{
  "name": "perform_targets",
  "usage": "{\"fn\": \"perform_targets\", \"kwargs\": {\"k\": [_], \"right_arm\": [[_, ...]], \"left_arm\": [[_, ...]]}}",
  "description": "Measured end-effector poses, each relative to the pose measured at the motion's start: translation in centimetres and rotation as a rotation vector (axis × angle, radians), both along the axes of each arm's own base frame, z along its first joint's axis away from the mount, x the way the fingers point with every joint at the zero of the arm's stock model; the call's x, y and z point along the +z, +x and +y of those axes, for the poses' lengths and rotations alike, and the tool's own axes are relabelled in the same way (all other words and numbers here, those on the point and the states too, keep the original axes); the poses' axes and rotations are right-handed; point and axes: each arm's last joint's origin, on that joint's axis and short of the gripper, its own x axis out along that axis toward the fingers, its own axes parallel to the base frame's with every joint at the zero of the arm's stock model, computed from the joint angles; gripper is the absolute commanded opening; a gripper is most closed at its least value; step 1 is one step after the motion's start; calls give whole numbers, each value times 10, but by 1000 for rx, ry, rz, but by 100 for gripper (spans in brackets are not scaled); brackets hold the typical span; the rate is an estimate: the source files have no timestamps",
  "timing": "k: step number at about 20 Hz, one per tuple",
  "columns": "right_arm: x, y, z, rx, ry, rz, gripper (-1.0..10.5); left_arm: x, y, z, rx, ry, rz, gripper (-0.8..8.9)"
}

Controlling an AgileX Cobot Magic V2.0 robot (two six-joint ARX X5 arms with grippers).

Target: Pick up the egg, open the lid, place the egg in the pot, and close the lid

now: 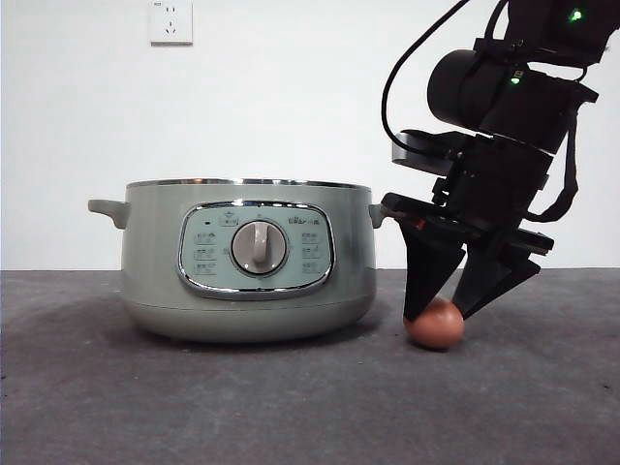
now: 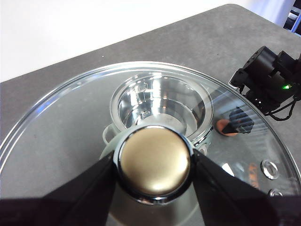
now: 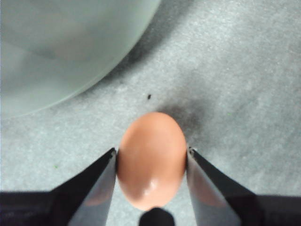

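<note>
The reddish-brown egg [image 1: 435, 325] lies on the dark table just right of the pale green pot [image 1: 247, 262]. My right gripper [image 1: 442, 311] comes down over it, one jaw against each side of the egg [image 3: 151, 160]; it still rests on the table. The pot stands open, with no lid on it in the front view. My left gripper [image 2: 153, 157] is shut on the knob [image 2: 154, 162] of the glass lid [image 2: 56, 132] and holds the lid high above the pot [image 2: 162, 106], whose shiny inside shows through the glass.
The grey table [image 1: 291, 407] runs wide in front of the pot. A white wall with a socket [image 1: 170, 21] stands behind. The right arm [image 2: 270, 82] also shows in the left wrist view, beside the egg [image 2: 225, 127].
</note>
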Motion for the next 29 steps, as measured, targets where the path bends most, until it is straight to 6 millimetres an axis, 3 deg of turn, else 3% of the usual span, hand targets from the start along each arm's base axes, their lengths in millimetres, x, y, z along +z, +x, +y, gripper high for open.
{"fn": "perform_targets", "kwargs": {"k": [2, 4, 11, 15, 18, 22, 26, 29], "right_arm": [[3, -4, -2, -10, -8, 26, -12], [19, -12, -6, -16, -1, 12, -12], [114, -58, -23, -15, 141, -244, -13], [171, -54, -2, 47, 237, -402, -13], [197, -31, 29, 98, 274, -453, -13], [192, 13, 74, 157, 237, -410, -13], [159, 52, 116, 216, 167, -332, -13], [131, 70, 137, 243, 114, -290, -13]], "left_arm": [[0, 0, 0, 0, 0, 0, -8], [0, 0, 0, 0, 0, -1, -8], [1, 0, 0, 0, -2, -7, -8], [1, 0, 0, 0, -2, -7, -8], [1, 1, 0, -1, -2, -7, -8], [1, 1, 0, -2, -3, -7, -8], [1, 1, 0, -2, -3, -7, -8], [1, 1, 0, -2, -3, -7, -8]]}}
